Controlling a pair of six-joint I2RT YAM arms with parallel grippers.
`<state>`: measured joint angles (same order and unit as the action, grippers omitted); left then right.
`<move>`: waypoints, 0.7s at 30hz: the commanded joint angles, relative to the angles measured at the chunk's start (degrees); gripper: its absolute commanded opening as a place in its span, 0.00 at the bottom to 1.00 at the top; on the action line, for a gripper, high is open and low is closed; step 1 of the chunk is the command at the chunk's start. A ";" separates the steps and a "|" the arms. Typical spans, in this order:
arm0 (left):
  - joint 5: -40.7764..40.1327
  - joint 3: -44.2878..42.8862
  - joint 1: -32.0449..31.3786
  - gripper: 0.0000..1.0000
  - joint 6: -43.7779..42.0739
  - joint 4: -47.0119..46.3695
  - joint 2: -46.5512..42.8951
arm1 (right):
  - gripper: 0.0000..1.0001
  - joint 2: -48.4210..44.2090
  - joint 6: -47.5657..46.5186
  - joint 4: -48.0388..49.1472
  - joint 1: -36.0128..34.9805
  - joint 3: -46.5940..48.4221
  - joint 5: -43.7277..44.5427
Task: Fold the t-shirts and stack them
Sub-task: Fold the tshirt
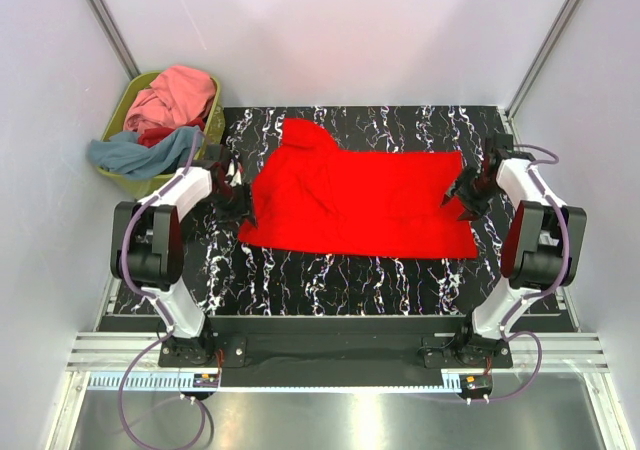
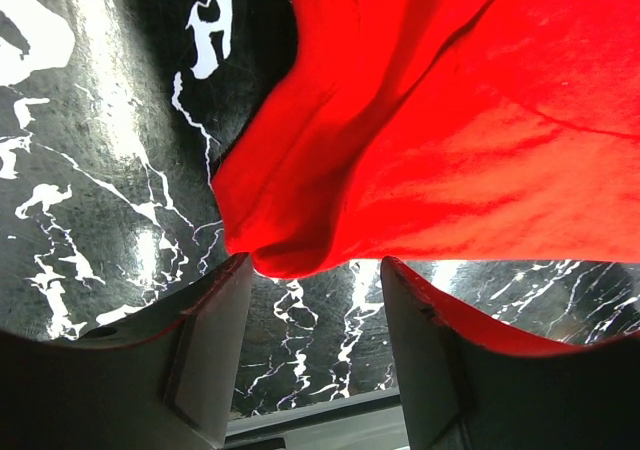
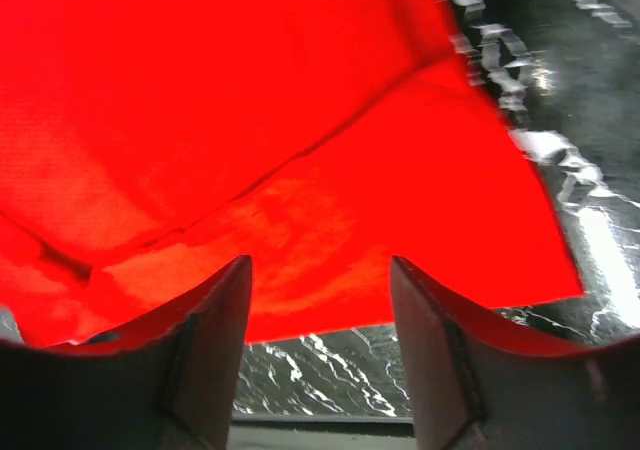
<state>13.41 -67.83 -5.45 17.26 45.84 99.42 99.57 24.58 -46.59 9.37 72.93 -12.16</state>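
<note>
Step in hand, as I judge it: taking hold of the bright red t-shirt (image 1: 360, 195) at both ends to start a fold. Left gripper (image 2: 315, 266): jaws apart, nothing in them; the bunched cloth edge sits just ahead of the fingertips. Right gripper (image 3: 320, 262): jaws likewise apart and empty, over the shirt's right edge. Before you close, get cloth well in between the pads on each side. On the left, reach past the rolled lip rather than pinching it, or it may slip out. Then lift both ends together and keep them level. The shirt lies across the middle of the table (image 1: 300, 270), reaching toward the far edge; right half flat, left half creased, one sleeve humped up. The pink t-shirt (image 1: 180, 90) and grey-blue t-shirt (image 1: 135, 155) wait in the basket (image 1: 128, 98) off the far-left corner.
</note>
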 commanded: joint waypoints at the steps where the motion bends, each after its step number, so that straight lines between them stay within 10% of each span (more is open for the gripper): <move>1: -1.10 -0.11 0.18 0.58 -1.17 -0.14 0.78 | 0.62 0.89 6.79 -1.23 1.44 0.73 4.96; 9: -1.02 0.16 1.32 0.41 -0.73 -0.41 3.67 | 0.51 4.84 20.94 -0.70 1.44 2.31 3.28; 21: -2.95 0.51 3.17 0.23 -1.17 -0.58 5.79 | 0.49 4.68 16.39 0.27 2.15 -1.72 5.30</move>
<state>12.99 -67.72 -3.05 16.91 45.69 104.86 105.93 42.24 -46.44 11.09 73.21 -9.54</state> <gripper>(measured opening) 0.262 0.500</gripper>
